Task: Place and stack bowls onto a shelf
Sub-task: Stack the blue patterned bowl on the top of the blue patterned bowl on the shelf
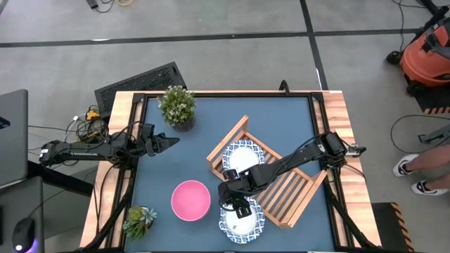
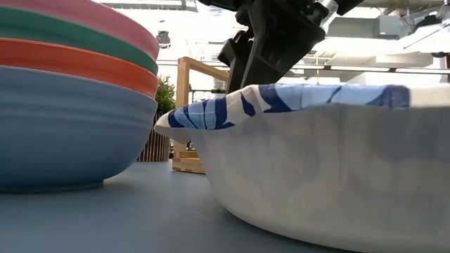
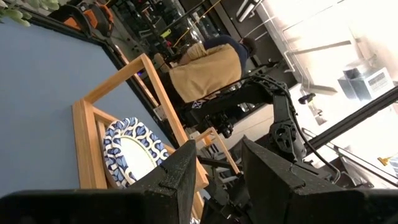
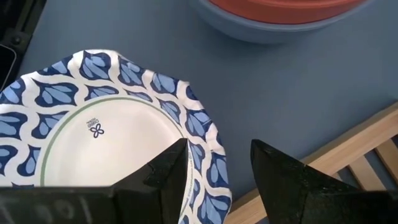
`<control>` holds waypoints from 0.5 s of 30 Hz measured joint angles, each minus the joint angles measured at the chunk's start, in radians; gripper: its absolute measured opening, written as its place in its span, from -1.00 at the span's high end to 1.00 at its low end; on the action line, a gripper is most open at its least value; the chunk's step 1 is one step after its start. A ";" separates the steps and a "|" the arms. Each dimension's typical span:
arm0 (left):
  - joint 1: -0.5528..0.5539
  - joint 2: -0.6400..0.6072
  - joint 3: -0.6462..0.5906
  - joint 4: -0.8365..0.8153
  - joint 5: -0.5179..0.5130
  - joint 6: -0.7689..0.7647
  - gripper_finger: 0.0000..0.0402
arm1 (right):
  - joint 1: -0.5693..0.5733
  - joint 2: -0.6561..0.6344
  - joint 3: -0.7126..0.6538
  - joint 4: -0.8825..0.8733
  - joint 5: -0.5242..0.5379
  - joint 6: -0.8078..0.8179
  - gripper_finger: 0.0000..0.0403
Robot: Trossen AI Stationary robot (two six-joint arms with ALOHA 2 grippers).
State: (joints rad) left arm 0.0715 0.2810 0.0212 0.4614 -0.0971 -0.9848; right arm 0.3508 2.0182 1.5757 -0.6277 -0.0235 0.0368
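The right gripper (image 1: pixel 241 208) hangs over the patterned bowl (image 1: pixel 241 219) on the blue surface (image 1: pixel 204 161), just beside the shelf's (image 1: pixel 292 193) near rail. Its jaws stand apart and hold nothing; in the right wrist view the fingers (image 4: pixel 165 171) straddle the bowl's scalloped rim, but contact cannot be confirmed. The left gripper (image 1: pixel 167 143) waits well apart near the left edge, open and empty.

Location of items: a second patterned bowl (image 1: pixel 242 158) lies on the shelf slats. A stack (image 1: pixel 191 199) of 4 plain bowls, pink on top, stands on the surface to the left of the bowl under the gripper.

Handling, as judged: the patterned bowl looks rigid, glazed or hard plastic, so stiff and likely slippery; if ceramic, breakable and fairly heavy for a rim pinch. The sound hold is across the rim wall, 1 finger inside and 1 outside, seated deep, since the wavy edge gives uneven bearing. A held bowl will tend to tilt about the pinch point.

Not established:
- The right arm covers part of the shelf and the rim of the bowl on it in the high view.
- The stack's lower bowls show only in the low and right wrist views.
- The shelf's underside and far rail joints are cut off.
- Bowl material cannot be confirmed.
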 joint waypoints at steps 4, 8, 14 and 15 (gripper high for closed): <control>0.000 0.000 0.000 0.000 -0.001 0.001 0.44 | -0.002 0.000 0.000 0.000 0.000 0.000 0.01; 0.000 0.000 0.000 0.000 -0.005 0.001 0.44 | -0.007 0.000 0.000 0.005 0.000 -0.001 0.01; 0.000 0.000 0.000 0.000 -0.005 0.001 0.44 | -0.014 0.000 0.000 0.015 0.000 -0.008 0.01; 0.000 0.000 0.000 0.000 -0.006 0.001 0.44 | -0.014 0.000 0.000 0.015 0.000 -0.008 0.01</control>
State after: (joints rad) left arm 0.0715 0.2810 0.0212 0.4610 -0.1027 -0.9840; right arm 0.3363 2.0182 1.5753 -0.6125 -0.0238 0.0285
